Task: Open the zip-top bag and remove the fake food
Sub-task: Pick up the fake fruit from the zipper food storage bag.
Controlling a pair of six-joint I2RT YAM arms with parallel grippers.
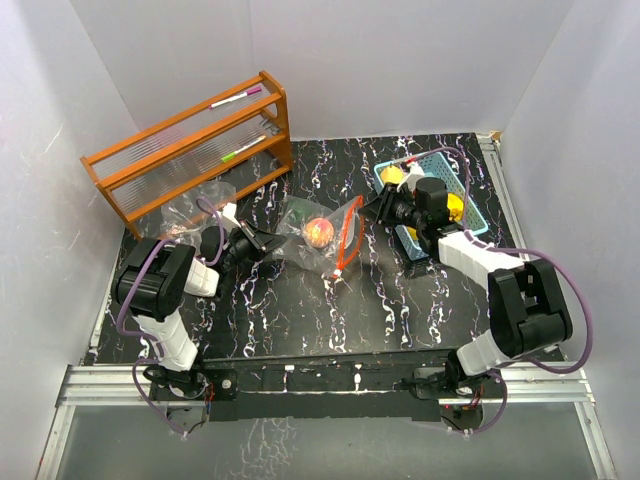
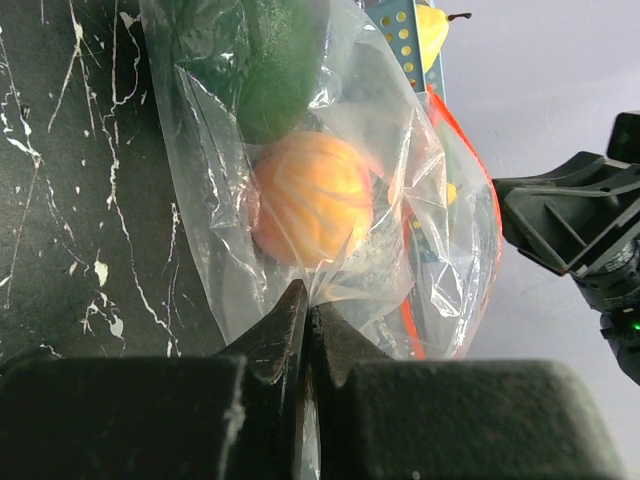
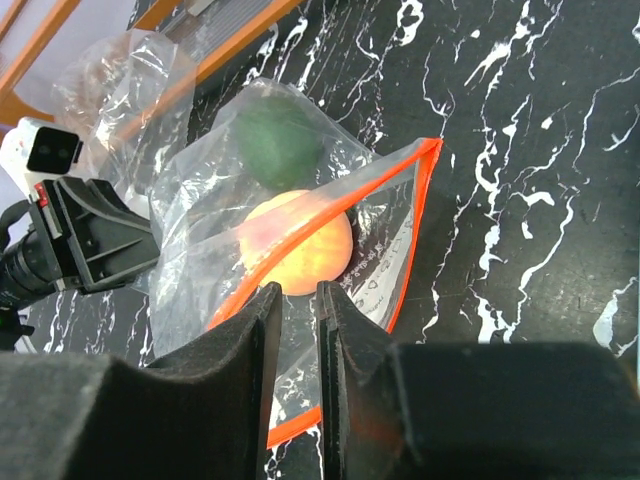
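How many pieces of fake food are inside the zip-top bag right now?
2. A peach-orange fruit lies near the orange zip edge of the bag, and a dark green piece sits beside it, farther from the zip. More could hide behind them.

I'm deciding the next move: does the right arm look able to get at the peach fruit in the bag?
Probably not yet. The peach fruit lies just beyond the right gripper, but the orange zip strip crosses it and the jaws stand narrowly apart.

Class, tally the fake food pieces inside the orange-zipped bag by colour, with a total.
green piece: 1
orange piece: 1
Total in the bag: 2
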